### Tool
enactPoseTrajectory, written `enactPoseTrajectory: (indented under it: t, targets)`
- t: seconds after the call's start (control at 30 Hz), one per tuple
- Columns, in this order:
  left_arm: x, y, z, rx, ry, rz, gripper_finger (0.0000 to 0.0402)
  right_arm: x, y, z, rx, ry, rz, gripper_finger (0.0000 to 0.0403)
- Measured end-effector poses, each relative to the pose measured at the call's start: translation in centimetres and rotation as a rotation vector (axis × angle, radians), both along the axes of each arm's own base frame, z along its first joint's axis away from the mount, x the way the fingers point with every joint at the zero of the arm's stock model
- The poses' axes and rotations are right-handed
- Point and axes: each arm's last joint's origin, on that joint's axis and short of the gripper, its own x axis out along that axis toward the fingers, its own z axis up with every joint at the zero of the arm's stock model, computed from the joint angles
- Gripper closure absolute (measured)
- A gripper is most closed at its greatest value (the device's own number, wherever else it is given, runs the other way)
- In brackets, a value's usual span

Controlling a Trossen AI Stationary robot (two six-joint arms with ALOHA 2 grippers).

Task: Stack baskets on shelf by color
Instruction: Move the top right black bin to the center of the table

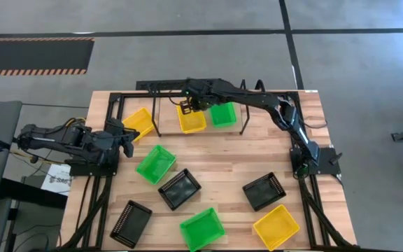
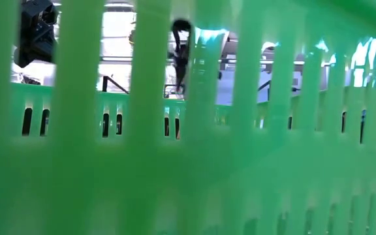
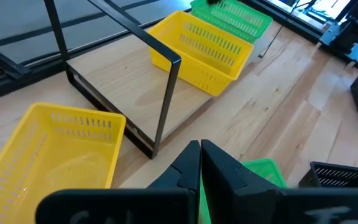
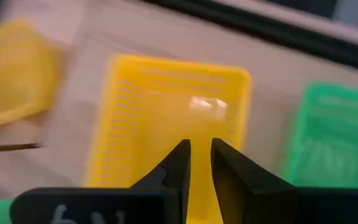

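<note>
Right gripper [image 1: 185, 107], fingers slightly apart, over yellow basket [image 1: 191, 118] on shelf [image 1: 161, 87], upper centre; left gripper [image 1: 127, 137] shut, mid-left. Risk: lifting off snags rim, dragging basket askew.

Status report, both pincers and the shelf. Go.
Right pincer open over the yellow basket on the shelf, nothing held. Green basket beside it. Left pincer shut, empty, parked at table's left. Nothing blocking.

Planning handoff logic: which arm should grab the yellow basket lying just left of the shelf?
Left, probably. The left gripper sits shut right beside that yellow basket; the right gripper hangs over the shelf.
</note>
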Motion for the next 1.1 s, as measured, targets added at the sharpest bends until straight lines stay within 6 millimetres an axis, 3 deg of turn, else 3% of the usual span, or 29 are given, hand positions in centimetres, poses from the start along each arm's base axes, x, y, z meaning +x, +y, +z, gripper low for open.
enactPoseTrajectory:
  t: [0.2, 0.27, 0.47, 0.6, 0.7, 0.9, 1.1]
  targets:
    - [0.0, 0.0, 0.0, 0.001, 0.005, 0.000, 0.0401, 0.1, 1.4, 5.3, -0.058, -0.134, 0.178, 0.0320]
    - [0.0, 0.0, 0.0, 0.001, 0.006, -0.001, 0.0401, -0.8, 2.2, 6.6, -0.014, -0.162, 0.230, 0.0321]
    - [0.0, 0.0, -0.1, -0.001, 0.008, -0.005, 0.0401, -4.5, 6.8, 10.0, 0.091, -0.068, 0.310, 0.0321]
    - [-0.1, 0.0, -0.1, -0.002, 0.012, -0.006, 0.0401, -7.0, 10.9, 11.4, 0.175, 0.030, 0.300, 0.0321]
    - [-0.1, 0.0, -0.1, -0.001, 0.014, -0.006, 0.0401, -8.3, 14.1, 11.9, 0.203, 0.102, 0.256, 0.0321]
    - [-0.1, 0.0, -0.1, -0.006, 0.016, -0.013, 0.0401, -8.9, 20.3, 12.3, 0.218, 0.062, 0.173, 0.0321]
    - [-0.1, -0.1, -0.1, -0.012, 0.019, -0.026, 0.0402, -8.4, 26.5, 10.3, 0.238, 0.057, 0.038, 0.0321]
